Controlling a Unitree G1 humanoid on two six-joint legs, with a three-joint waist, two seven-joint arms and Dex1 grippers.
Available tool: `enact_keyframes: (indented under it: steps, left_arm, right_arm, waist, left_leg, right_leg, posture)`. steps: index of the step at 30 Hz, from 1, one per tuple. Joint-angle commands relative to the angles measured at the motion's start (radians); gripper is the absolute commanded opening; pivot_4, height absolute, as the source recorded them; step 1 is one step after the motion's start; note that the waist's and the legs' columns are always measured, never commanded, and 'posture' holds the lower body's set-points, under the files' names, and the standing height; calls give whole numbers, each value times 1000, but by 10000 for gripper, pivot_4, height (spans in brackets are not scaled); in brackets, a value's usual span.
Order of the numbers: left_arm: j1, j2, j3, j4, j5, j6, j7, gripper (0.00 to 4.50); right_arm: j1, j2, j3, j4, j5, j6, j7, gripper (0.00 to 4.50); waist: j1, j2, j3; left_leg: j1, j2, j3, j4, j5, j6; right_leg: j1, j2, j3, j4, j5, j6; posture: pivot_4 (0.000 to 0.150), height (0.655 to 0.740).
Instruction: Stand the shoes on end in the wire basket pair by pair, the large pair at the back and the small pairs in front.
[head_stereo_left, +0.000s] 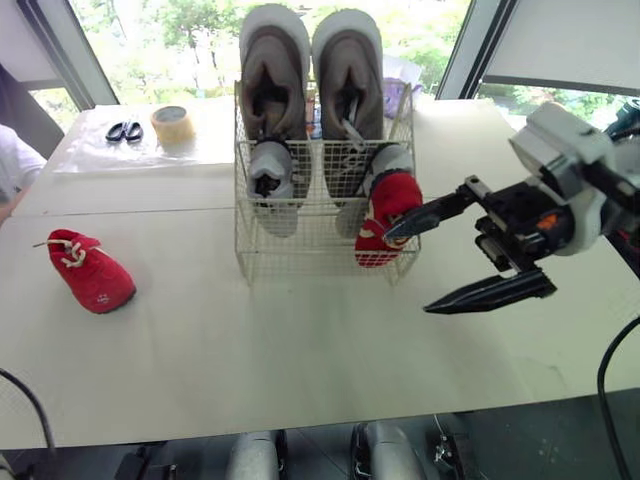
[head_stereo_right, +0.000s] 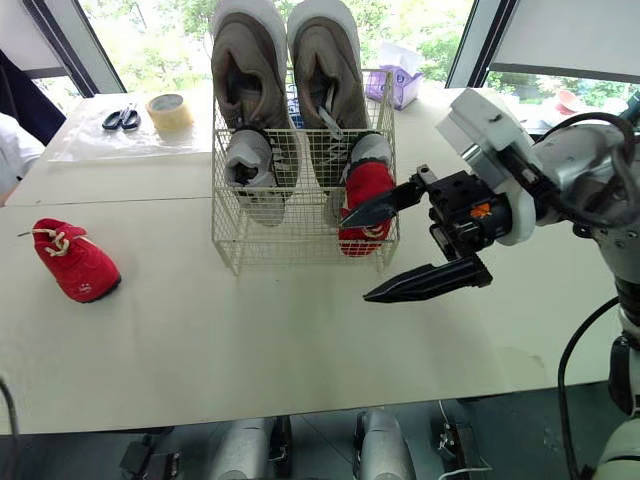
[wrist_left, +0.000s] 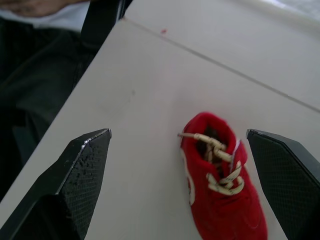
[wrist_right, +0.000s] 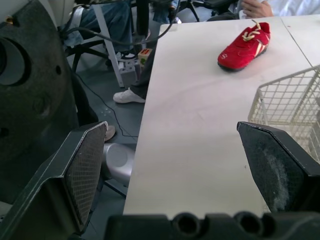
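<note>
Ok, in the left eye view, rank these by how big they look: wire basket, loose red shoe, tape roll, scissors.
1. wire basket
2. loose red shoe
3. tape roll
4. scissors, close to the tape roll, so that order is unsure

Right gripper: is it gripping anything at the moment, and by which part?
Nothing is held. The right gripper is open, with nothing between its fingers, beside the wire basket.
</note>
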Motion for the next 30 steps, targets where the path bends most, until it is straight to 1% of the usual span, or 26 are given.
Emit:
enact_keyframes:
  steps: [1,4,6,8,9,12,17,20,22,23,24,26,27,28,30]
  left_arm:
    - [52,-6,96,15,29,9,19,44658]
    - [107,-60,166,24,36,9,27,44658]
    - [92,-125,185,55,75,-12,35,44658]
    - [64,-163,195,94,104,-28,34,44658]
    - [52,-174,188,126,119,-47,30,44658]
    - [13,-216,113,268,156,-162,-39,44658]
    - [-65,-247,7,430,235,-295,-117,44658]
    - [-88,-258,-44,476,269,-321,-167,37636]
    - [-99,-266,-58,497,284,-333,-183,27294]
    - [-105,-271,-62,502,289,-336,-189,24008]
    - [-111,-273,-62,503,292,-335,-192,19280]
    - [-127,-271,-59,500,298,-335,-193,8802]
    - [-138,-265,-56,494,302,-334,-190,5622]
    - [-149,-259,-55,484,309,-337,-187,857]
    - [-168,-249,-51,453,315,-338,-184,857]
  right_arm:
    - [-11,4,-27,-16,-7,-3,10,45000]
    - [-12,6,-37,-23,-4,14,-1,45000]
    - [-9,-1,-39,-44,5,35,-12,45000]
    - [-4,-14,-40,-62,1,44,-7,45000]
    - [-5,-22,-45,-68,5,53,-2,45000]
    - [-19,-39,-65,-77,22,81,-1,45000]
    - [3,-52,-87,-101,25,103,-27,45000]
    - [11,-58,-110,-116,48,128,-49,45000]
    - [19,-62,-120,-126,57,142,-66,45000]
    - [25,-64,-126,-130,60,147,-75,45000]
    - [32,-67,-132,-135,65,151,-81,45000]
    - [42,-68,-141,-141,71,156,-91,45000]
    - [47,-68,-143,-142,71,155,-93,45000]
    - [51,-68,-142,-141,66,152,-94,45000]
    - [57,-67,-135,-135,53,143,-92,45000]
  waist:
    - [-1,-1,0]
    - [1,-1,0]
    - [6,-2,0]
    - [9,-3,0]
    - [8,-4,-1]
    - [3,-6,-2]
    - [7,-6,-2]
    - [8,-5,-2]
    - [7,-5,-3]
    - [6,-4,-3]
    - [6,-4,-3]
    - [4,-3,-4]
    - [4,-3,-4]
    - [5,-3,-4]
    - [5,-4,-3]
  left_leg:
    - [0,0,0,0,0,0]
    - [0,0,0,2,0,-1]
    - [0,0,-1,4,0,-1]
    - [-1,0,-2,8,0,0]
    - [-1,0,-2,9,-1,1]
    - [-1,0,-2,11,-1,1]
    - [-1,0,-2,12,-1,1]
    - [-1,0,-2,12,-1,1]
    - [-1,0,-2,12,-1,1]
    - [-1,0,-2,12,-1,1]
    - [0,0,-2,12,-1,1]
    - [0,0,-2,12,-1,1]
    - [0,0,-2,12,-1,1]
    - [0,0,-2,12,-1,1]
    - [0,0,-2,12,-1,1]
  right_leg:
    - [-1,0,0,1,0,0]
    - [-1,0,0,3,0,0]
    - [0,0,0,5,0,0]
    - [1,-1,0,7,0,0]
    - [1,-1,-1,8,0,0]
    - [1,-1,-1,9,0,0]
    - [1,-2,-1,10,0,0]
    - [1,-2,-1,10,0,0]
    - [1,-2,-1,11,0,0]
    - [1,-2,-1,11,0,0]
    - [2,-2,-1,11,0,0]
    - [2,-2,-1,12,0,0]
    - [2,-2,-1,12,0,0]
    - [2,-2,-1,12,0,0]
    - [1,-2,-1,12,0,0]
  posture:
    - [1500,6797]
    - [1500,6797]
    - [1500,6797]
    - [1500,6797]
    - [1500,6797]
    - [1500,6797]
    - [1500,6797]
    - [1500,6797]
    - [1500,6797]
    - [1500,6797]
    - [1500,6797]
    - [1500,6797]
    - [1500,6797]
    - [1500,6797]
    - [1500,6797]
